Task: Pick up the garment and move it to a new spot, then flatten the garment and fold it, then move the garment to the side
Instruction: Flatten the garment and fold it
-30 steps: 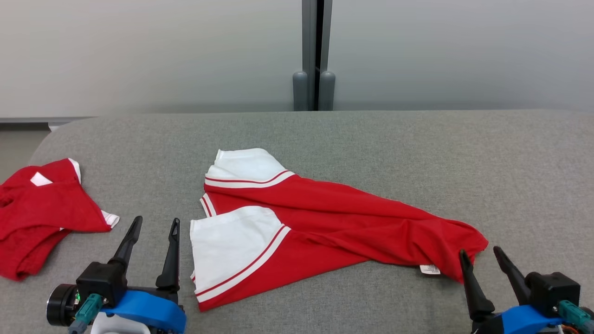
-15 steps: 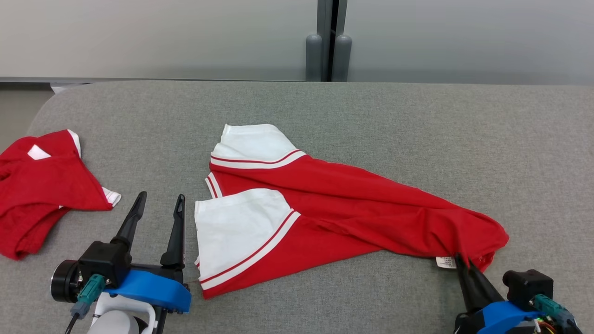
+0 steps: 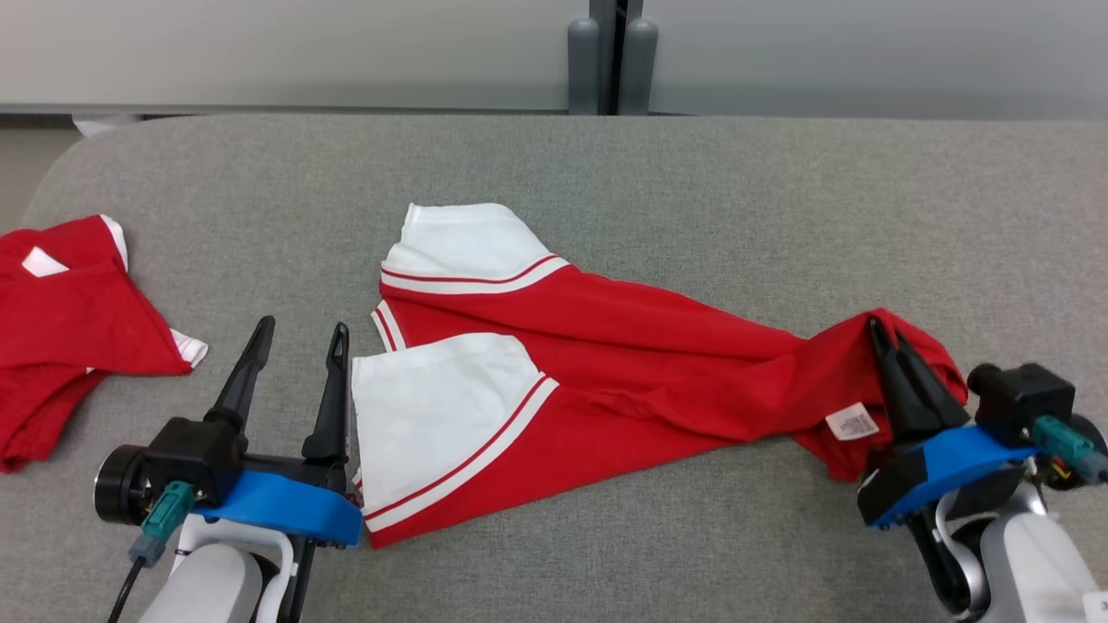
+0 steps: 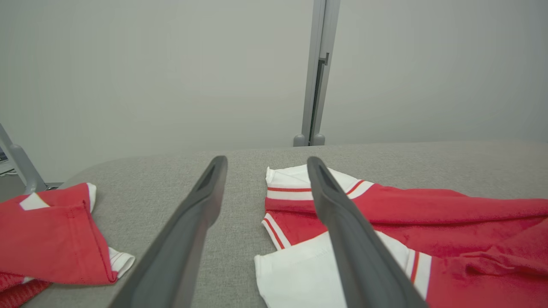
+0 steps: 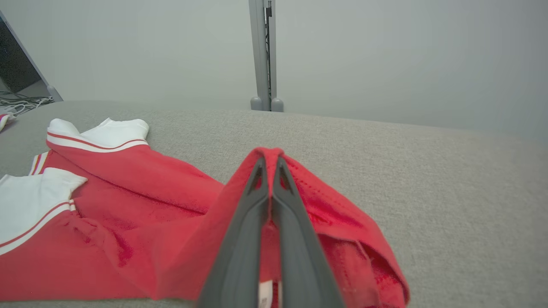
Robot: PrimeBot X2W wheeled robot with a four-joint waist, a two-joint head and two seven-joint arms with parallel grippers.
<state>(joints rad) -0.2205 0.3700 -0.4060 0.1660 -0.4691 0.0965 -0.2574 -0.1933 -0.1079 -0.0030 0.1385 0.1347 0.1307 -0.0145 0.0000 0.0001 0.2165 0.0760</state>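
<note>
The garment [image 3: 606, 363] is a red piece with white striped cuffs, lying crumpled across the middle of the grey table [image 3: 692, 173]. Its right end is lifted off the surface, pinched by my right gripper [image 3: 885, 329], which is shut on the red fabric; the right wrist view shows the garment [image 5: 128, 214] draped over that gripper [image 5: 269, 161], fingertips closed. A white care label [image 3: 853, 422] hangs beside the fingers. My left gripper [image 3: 300, 330] stands open just left of the near white cuff [image 3: 424, 415], touching nothing. In the left wrist view the open gripper [image 4: 264, 161] points past the cuffs [image 4: 295, 273].
A second red and white garment [image 3: 61, 329] lies heaped at the table's left edge, also in the left wrist view as a red heap [image 4: 47, 235]. A grey post [image 3: 610, 52] stands against the wall behind the table. Bare grey surface stretches along the back and right.
My right gripper has shut on the garment's right end and raised it up and away from me. The head camera has tilted down. The left gripper stays open.
</note>
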